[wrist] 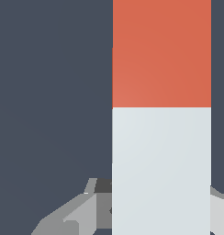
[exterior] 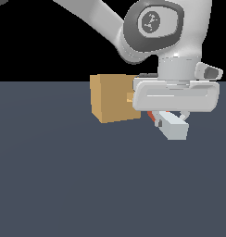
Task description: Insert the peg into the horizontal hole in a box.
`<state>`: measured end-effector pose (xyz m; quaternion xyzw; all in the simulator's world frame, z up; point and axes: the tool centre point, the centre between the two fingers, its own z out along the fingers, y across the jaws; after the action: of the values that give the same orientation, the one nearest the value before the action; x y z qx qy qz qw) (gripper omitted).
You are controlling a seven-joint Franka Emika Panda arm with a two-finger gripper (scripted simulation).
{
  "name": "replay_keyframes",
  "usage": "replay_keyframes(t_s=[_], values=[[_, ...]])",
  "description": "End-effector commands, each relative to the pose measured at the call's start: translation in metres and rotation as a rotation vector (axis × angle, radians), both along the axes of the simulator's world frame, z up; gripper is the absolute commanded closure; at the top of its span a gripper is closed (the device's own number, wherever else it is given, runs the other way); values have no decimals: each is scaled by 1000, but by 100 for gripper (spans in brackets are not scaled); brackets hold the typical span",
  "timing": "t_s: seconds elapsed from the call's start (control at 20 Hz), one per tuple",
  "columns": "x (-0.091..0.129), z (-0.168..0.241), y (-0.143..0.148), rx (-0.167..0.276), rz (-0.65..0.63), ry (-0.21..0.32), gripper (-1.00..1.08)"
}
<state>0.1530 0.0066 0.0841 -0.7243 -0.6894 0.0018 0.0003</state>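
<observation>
Wrist view fills with the peg [wrist: 161, 114] alone: its white length sits between the tool's [wrist: 160, 209] fingers [wrist: 77, 215], closed against its sides, and the red-orange part runs away from the camera over the dark bench [wrist: 49, 92]. Only the exterior view shows the box [exterior: 112, 98] and the hole [exterior: 130, 97]. There the peg [exterior: 172, 126] lies roughly level, white end nearest the camera, red end angled back toward the box on the exterior view's left, just beside its near corner and lower than the hole. The tool's pale body partly hides the hole's face.
</observation>
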Motion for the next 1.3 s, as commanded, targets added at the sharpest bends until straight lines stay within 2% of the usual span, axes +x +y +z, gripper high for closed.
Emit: replay_keyframes(t_s=[0.0, 0.65, 0.9, 1.25], values=[[5, 8, 20, 0, 74, -4, 108], [3, 28, 106, 2, 383, -3, 108], [-1, 32, 119, 2, 432, -3, 108], [-2, 30, 120, 3, 436, 0, 108]])
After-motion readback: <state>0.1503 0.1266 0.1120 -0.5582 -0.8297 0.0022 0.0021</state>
